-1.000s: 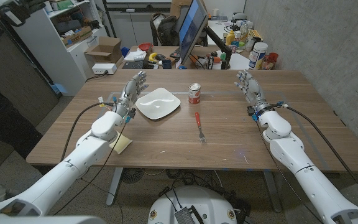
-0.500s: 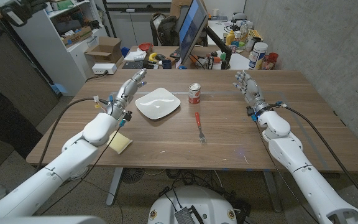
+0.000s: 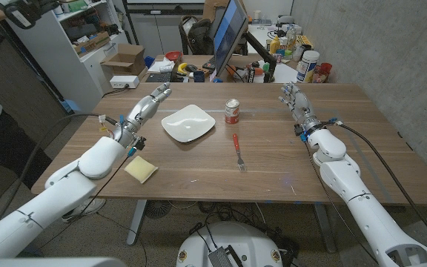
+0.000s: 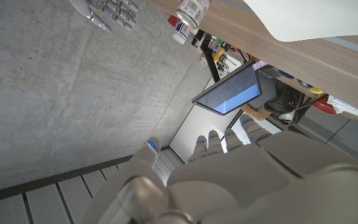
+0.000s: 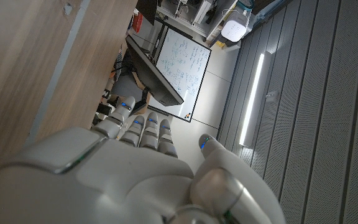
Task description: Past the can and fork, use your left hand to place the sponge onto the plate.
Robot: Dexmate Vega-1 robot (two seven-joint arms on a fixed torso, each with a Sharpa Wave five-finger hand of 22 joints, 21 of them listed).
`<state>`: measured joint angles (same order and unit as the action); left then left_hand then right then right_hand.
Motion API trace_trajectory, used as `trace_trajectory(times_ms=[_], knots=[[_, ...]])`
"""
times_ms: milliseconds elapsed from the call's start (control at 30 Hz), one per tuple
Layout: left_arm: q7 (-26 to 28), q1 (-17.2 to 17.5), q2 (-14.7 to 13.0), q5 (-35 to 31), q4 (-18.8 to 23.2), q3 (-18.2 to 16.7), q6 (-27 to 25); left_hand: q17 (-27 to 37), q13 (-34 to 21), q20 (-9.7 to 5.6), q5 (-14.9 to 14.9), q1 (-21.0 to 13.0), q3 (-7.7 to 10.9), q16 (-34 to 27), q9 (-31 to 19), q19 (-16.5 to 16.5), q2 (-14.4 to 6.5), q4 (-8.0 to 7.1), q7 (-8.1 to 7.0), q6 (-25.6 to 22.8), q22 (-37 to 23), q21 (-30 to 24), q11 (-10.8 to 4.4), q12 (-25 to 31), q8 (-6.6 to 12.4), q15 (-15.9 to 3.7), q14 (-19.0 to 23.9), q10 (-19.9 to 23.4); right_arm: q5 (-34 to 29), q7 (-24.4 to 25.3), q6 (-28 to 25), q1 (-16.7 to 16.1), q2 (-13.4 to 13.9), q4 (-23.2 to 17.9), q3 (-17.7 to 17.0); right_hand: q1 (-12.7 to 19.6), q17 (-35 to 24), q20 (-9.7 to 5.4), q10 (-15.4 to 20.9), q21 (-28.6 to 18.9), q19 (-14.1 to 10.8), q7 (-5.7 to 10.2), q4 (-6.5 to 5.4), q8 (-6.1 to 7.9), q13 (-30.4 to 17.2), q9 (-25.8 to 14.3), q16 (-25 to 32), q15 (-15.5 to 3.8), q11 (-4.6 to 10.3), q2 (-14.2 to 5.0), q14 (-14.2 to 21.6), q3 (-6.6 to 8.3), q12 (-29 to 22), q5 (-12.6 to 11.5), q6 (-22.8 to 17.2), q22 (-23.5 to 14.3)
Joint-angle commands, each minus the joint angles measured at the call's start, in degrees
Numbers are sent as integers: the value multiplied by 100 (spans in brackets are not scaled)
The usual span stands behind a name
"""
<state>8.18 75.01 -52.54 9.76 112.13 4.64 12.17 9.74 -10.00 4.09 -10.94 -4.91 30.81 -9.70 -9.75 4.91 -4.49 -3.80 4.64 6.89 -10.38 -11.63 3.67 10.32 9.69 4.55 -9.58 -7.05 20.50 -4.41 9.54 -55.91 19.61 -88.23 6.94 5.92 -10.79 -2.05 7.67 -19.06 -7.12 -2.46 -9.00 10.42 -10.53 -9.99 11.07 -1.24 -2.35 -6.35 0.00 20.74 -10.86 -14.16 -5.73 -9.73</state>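
Both hands hold nothing, fingers spread: the left hand (image 3: 141, 111) is raised just left of the plate (image 3: 188, 123), while the sponge (image 3: 141, 169) lies near the table's front edge beside its forearm. Reaching back for it looks awkward, and I'd worry the arm nudges the sponge off the edge.

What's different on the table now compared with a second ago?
The left robot hand and its arm pulled back toward the table's left edge, uncovering the yellow sponge. It holds nothing, fingers spread. The plate, can, fork and right robot hand stayed put.
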Motion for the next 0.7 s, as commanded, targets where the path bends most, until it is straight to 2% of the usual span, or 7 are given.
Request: trace_trajectory(times_ms=[33, 133, 200, 400, 467, 600, 700], knots=[[-464, 1018, -502, -727, 905, -1131, -547, 9, -25, -9, 25, -154, 29, 5, -9, 76, 3, 147, 4, 187, -17, 10, -21, -26, -2, 14, -190, -209, -95, -40, -15, 188, -102, 178, 7, -14, -10, -257, 32, 15, -68, -17, -5, 29, -25, -27, 12, -62, -10, -288, 7, 40, -34, -40, -30, -21], [-378, 1229, -328, -1135, 1041, -1327, -556, 10, -26, -5, 29, -184, 35, 10, -10, 117, 9, 187, 4, 228, -17, 24, -11, -26, 3, 26, -251, -262, -86, -53, 56, 221, -154, 261, -1, -15, -10, -257, 37, 19, -71, -14, -4, 30, -24, -27, 15, -67, -2, -285, 17, 42, -35, -40, -32, -21], [-290, 1434, -204, -1547, 1229, -1498, -674, 11, -28, 53, 36, -218, 32, 11, -10, 210, 30, 241, 9, 285, -21, 52, -27, -16, 6, 35, -333, -310, -96, -73, 30, 250, -153, 292, 5, -17, -9, -255, 39, 23, -74, -17, -1, 30, -24, -27, 14, -68, 0, -278, 18, 43, -35, -40, -30, -21], [-875, 1742, 9, -1823, 1569, -1944, -819, 15, -31, 100, 49, -259, -8, 10, -12, 385, 120, 350, -10, 426, -30, 83, -36, -9, 5, 25, -526, -424, -105, -114, 117, 347, -192, 375, -13, -19, -7, -255, 40, 33, -78, -23, 3, 30, -24, -27, 13, -72, -5, -267, 20, 45, -35, -39, -31, -21], [-771, 1954, 224, -2244, 1695, -2075, -743, 18, -32, 145, 51, -270, -30, 7, -13, 467, 158, 394, -5, 516, -34, 93, -23, -21, 0, 40, -616, -529, -74, -154, 175, 370, -223, 442, -20, -20, -6, -254, 40, 36, -79, -22, 4, 30, -24, -27, 12, -73, 1, -265, 21, 46, -35, -39, -31, -21], [-838, 2186, 490, -3092, 2039, -2269, -1019, 19, -33, 199, 53, -273, -48, -1, -14, 511, 185, 421, -8, 550, -37, 94, -45, -19, 7, 51, -661, -577, -78, -155, 191, 401, -262, 526, -20, -21, -5, -254, 46, 40, -81, -18, 6, 31, -24, -27, 12, -73, 3, -261, 23, 47, -37, -39, -32, -21], [-1113, 2321, 675, -3340, 2234, -2456, -1109, 23, -34, 373, 53, -275, -82, -16, -15, 594, 225, 469, -99, 620, -43, 90, -112, -29, 17, 78, -741, -724, -61, -197, 207, 430, -284, 585, -21, -21, -3, -255, 44, 47, -81, -19, 8, 31, -24, -27, 13, -76, 1, -258, 29, 50, -35, -39, -33, -21]])
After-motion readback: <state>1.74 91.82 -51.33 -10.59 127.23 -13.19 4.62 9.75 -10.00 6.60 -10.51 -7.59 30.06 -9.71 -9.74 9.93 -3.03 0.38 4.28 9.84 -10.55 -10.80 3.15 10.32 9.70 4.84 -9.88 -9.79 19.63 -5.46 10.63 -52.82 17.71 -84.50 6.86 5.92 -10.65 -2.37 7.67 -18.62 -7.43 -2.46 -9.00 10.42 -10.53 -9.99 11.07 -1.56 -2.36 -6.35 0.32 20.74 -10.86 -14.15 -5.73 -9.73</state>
